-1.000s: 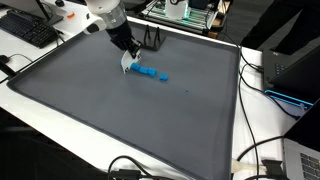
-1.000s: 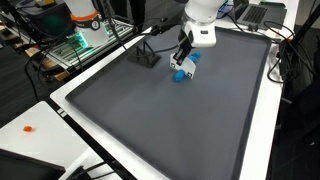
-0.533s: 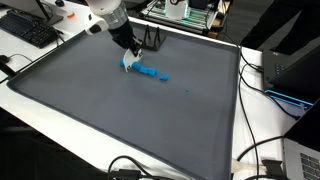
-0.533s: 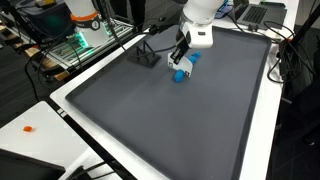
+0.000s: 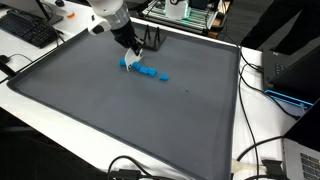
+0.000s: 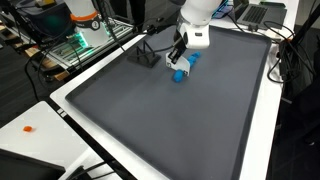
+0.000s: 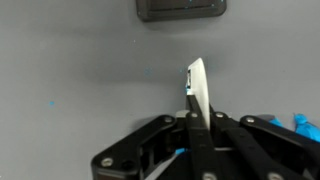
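My gripper [image 5: 134, 50] hangs over the far part of a dark grey mat [image 5: 120, 115] and is shut on a thin white flat piece with black marks. The piece stands upright between the fingers [image 7: 200, 112]. A row of small blue pieces [image 5: 150, 72] lies on the mat just below and beside the gripper. They also show in an exterior view [image 6: 181, 72] under the gripper [image 6: 178, 56], and at the right edge of the wrist view [image 7: 303, 121]. A small black box [image 6: 146, 55] stands close by and shows at the top of the wrist view [image 7: 181, 9].
A keyboard [image 5: 28, 30] lies beyond the mat's corner. Cables [image 5: 262, 85] and electronics line one side of the mat. A metal rack with equipment [image 6: 80, 35] stands off the other side. A small orange thing [image 6: 28, 128] lies on the white table.
My gripper has moved a little toward the mat's far edge, carrying the white piece. The blue pieces on the mat have stayed put.
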You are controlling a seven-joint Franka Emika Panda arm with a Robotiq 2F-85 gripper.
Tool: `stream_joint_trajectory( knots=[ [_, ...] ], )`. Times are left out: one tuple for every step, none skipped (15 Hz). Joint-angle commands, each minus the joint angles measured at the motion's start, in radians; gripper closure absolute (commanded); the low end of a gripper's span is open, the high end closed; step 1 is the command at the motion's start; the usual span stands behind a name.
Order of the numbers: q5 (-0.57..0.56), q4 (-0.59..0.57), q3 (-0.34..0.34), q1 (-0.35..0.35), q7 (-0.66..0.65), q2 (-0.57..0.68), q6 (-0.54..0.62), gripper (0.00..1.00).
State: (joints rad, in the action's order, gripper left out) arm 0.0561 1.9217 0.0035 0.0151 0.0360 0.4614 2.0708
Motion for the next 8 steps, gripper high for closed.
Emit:
stream_joint_trajectory(
  knots=[
    [0.012, 0.044, 0.015, -0.011, 0.015, -0.02, -0.006, 0.99],
    [0.013, 0.041, 0.016, -0.012, 0.02, -0.022, -0.012, 0.99],
    [0.017, 0.04, 0.018, -0.014, 0.025, -0.024, -0.022, 0.99],
    [0.02, 0.04, 0.02, -0.015, 0.029, -0.027, -0.028, 0.99],
    [0.02, 0.04, 0.018, -0.015, 0.023, -0.032, -0.029, 0.99],
    [0.022, 0.04, 0.017, -0.016, 0.018, -0.037, -0.03, 0.99],
    [0.027, 0.041, 0.018, -0.018, 0.019, -0.043, -0.031, 0.99],
    [0.031, 0.044, 0.017, -0.02, 0.02, -0.051, -0.029, 0.99]
  ],
)
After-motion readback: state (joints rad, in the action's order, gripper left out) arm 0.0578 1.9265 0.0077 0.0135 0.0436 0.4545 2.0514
